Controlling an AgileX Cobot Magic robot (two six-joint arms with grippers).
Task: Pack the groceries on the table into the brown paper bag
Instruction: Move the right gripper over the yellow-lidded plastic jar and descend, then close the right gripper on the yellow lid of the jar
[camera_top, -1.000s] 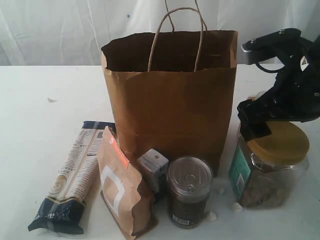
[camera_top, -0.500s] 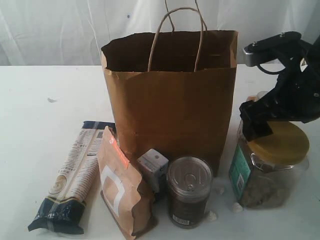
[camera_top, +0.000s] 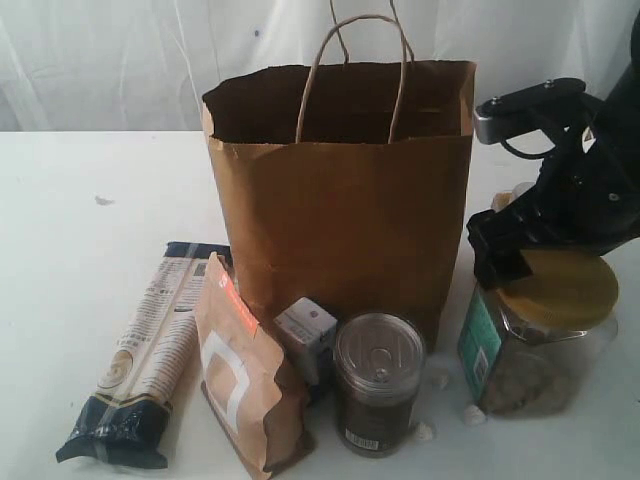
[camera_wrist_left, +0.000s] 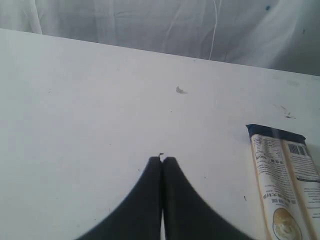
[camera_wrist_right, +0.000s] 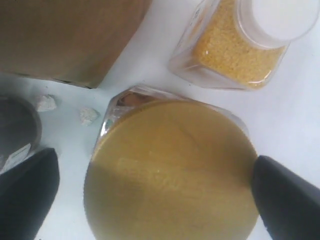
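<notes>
The tall brown paper bag (camera_top: 340, 220) stands open at the middle of the table (camera_top: 90, 260). In front of it lie the long pasta packet (camera_top: 145, 350), the brown-orange pouch (camera_top: 245, 375), the small carton (camera_top: 308, 335) and the pull-tab can (camera_top: 378, 385). Right of the bag stands the yellow-lidded jar (camera_top: 530, 350). My right gripper (camera_wrist_right: 160, 185) hangs open just over its lid (camera_wrist_right: 170, 170), one finger on each side. The white-lidded jar of yellow grains stands beyond the jar. My left gripper (camera_wrist_left: 162, 160) is shut and empty over bare table, near the pasta packet (camera_wrist_left: 285, 180).
Small white crumbs (camera_top: 440, 380) lie between the can and the jar, also seen as crumbs (camera_wrist_right: 89, 116) near the bag's corner. A small scrap (camera_wrist_left: 180, 90) sits on the tabletop to the left. A white curtain hangs behind the table.
My right arm has shifted a little to the left over the jar, jaws still wide. The jar and the other groceries have not moved.
</notes>
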